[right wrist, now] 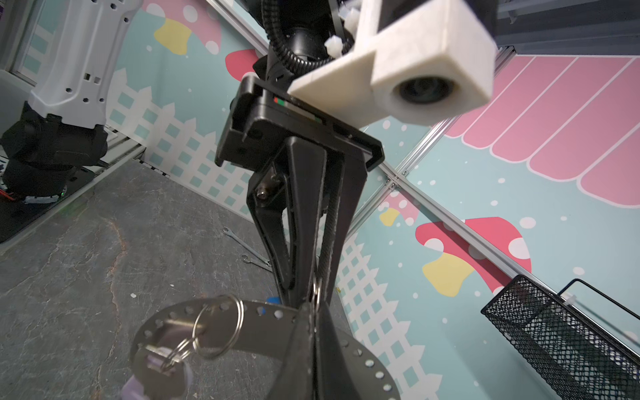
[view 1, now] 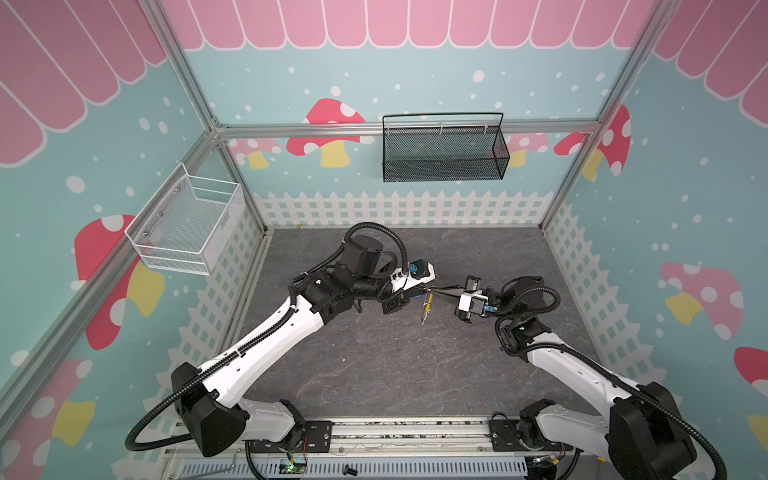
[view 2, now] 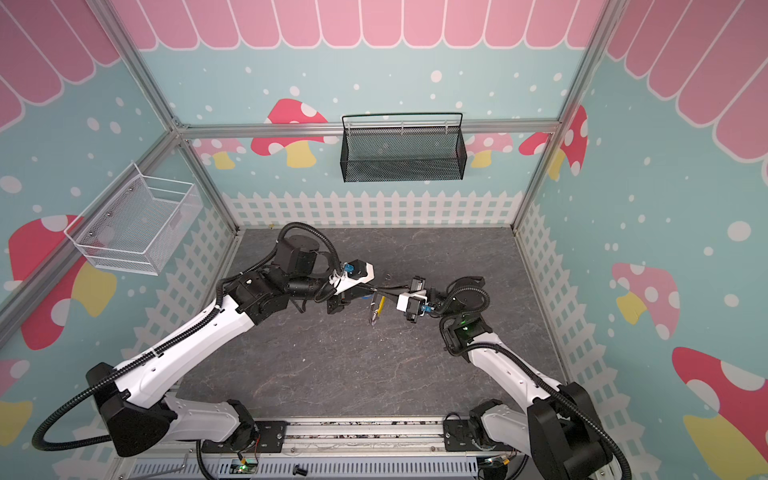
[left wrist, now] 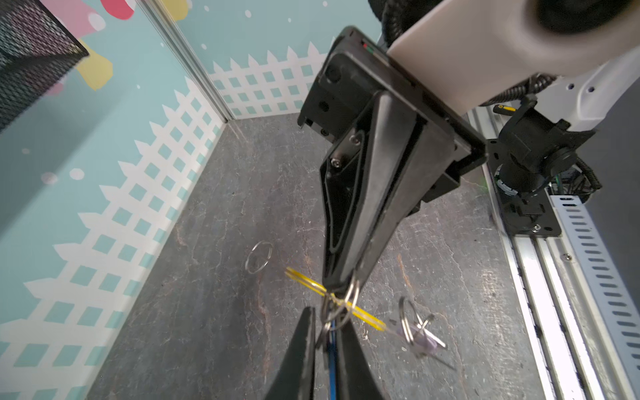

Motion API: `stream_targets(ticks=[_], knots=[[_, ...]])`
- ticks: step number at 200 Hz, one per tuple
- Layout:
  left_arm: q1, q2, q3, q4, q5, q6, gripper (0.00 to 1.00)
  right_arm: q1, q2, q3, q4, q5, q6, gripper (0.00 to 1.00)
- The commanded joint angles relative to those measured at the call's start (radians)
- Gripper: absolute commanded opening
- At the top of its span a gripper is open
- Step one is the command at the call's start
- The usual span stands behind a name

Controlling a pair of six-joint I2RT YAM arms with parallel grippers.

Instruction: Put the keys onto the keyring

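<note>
Task roughly half done: keyring (left wrist: 304, 278) held mid-air over table (left wrist: 207, 311), clamped in closed right gripper (left wrist: 341, 285); lilac key (left wrist: 420, 334) apparently hanging on it; blue key (left wrist: 332, 360), pinched by left gripper (left wrist: 327, 317), seemingly not yet threaded.

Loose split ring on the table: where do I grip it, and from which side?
Come straight down and pinch the ring across its wire, one jaw inside the loop, one outside. It looks flat on the table, so from the side there is no edge to catch.
</note>
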Motion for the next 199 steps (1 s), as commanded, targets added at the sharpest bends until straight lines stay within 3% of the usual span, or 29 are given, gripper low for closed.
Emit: stream_targets(ticks=[1,63,88,112,199], knots=[[-0.001,0.033,0.031,-0.059,0.048,0.026,0.2,0.007,-0.007,-0.008,0.082,-0.039,0.019,0.0],[0.0,0.049,0.035,-0.055,0.067,0.042,0.21,0.003,-0.007,-0.016,0.111,-0.04,0.04,0.0],[0.0,0.055,0.035,-0.017,0.111,0.02,0.18,0.004,-0.004,-0.024,0.122,-0.034,0.046,0.0],[0.0,0.056,0.029,-0.021,0.141,0.027,0.1,0.004,-0.01,-0.03,0.135,-0.025,0.047,0.0],[-0.007,0.103,0.057,-0.098,0.204,0.051,0.08,0.001,-0.012,-0.041,0.208,-0.029,0.082,0.0]])
